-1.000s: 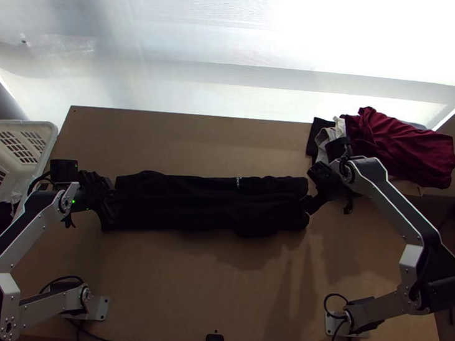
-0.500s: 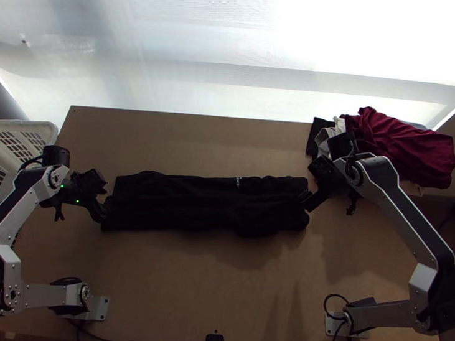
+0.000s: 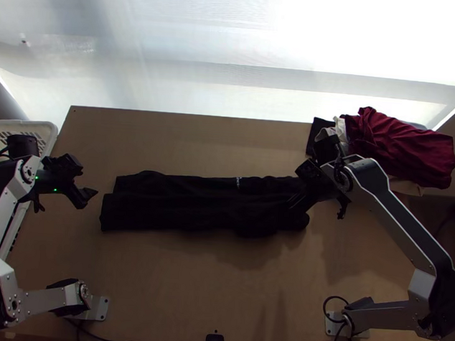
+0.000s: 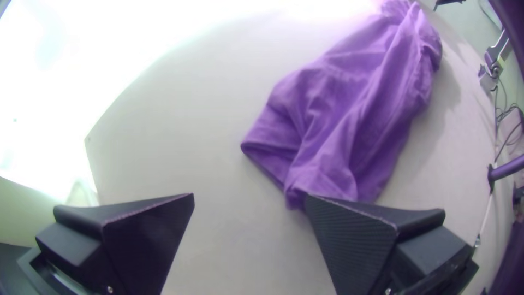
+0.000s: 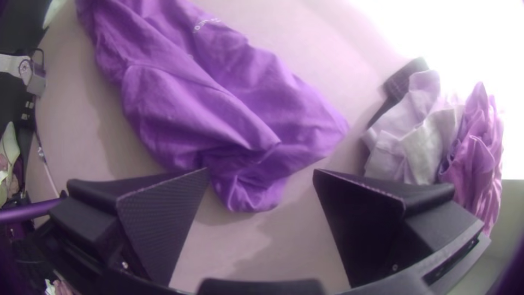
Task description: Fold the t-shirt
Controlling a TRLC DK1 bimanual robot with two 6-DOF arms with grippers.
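We locate the t-shirt on the table, folded into a long, wrinkled strip lying crosswise between the arms. We read the left gripper as wide open and unloaded, near the strip's left end. We read the right gripper as wide open and unloaded, above the right end; fingertip-to-cloth contact we cannot determine.

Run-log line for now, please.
t-shirt: long strip | left end effector: open, beside one end | right end effector: open, at other end

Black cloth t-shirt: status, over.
Left black pincer open, off one end. Right pincer open, over the other. Shirt in long strip, unheld. Crumpled dark-red cloth apart.
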